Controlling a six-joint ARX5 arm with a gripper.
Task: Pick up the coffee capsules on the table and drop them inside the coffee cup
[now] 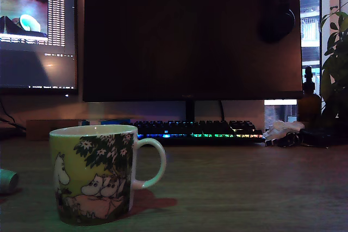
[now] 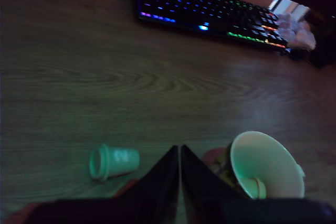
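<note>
The coffee cup (image 1: pixel 95 175) stands upright at the lower left of the exterior view, its white handle toward that view's right. The wrist view looks down into the coffee cup (image 2: pixel 265 163), and a small pale round thing (image 2: pixel 255 186) lies at its bottom. One coffee capsule (image 2: pixel 113 161) lies on its side on the table (image 2: pixel 131 82), apart from the cup; it also shows at the exterior view's left edge as a pale capsule (image 1: pixel 6 180). My gripper (image 2: pixel 179 148) hovers above the table between capsule and cup, fingers together with nothing between them. The exterior view does not show it.
A backlit keyboard (image 1: pixel 198 130) lies behind the cup under a dark monitor (image 1: pixel 190 36). A second lit screen (image 1: pixel 35 25) is at the exterior view's left. Crumpled paper (image 1: pixel 280 130), a brown bottle (image 1: pixel 308 101) and a plant (image 1: pixel 334 63) stand at its right.
</note>
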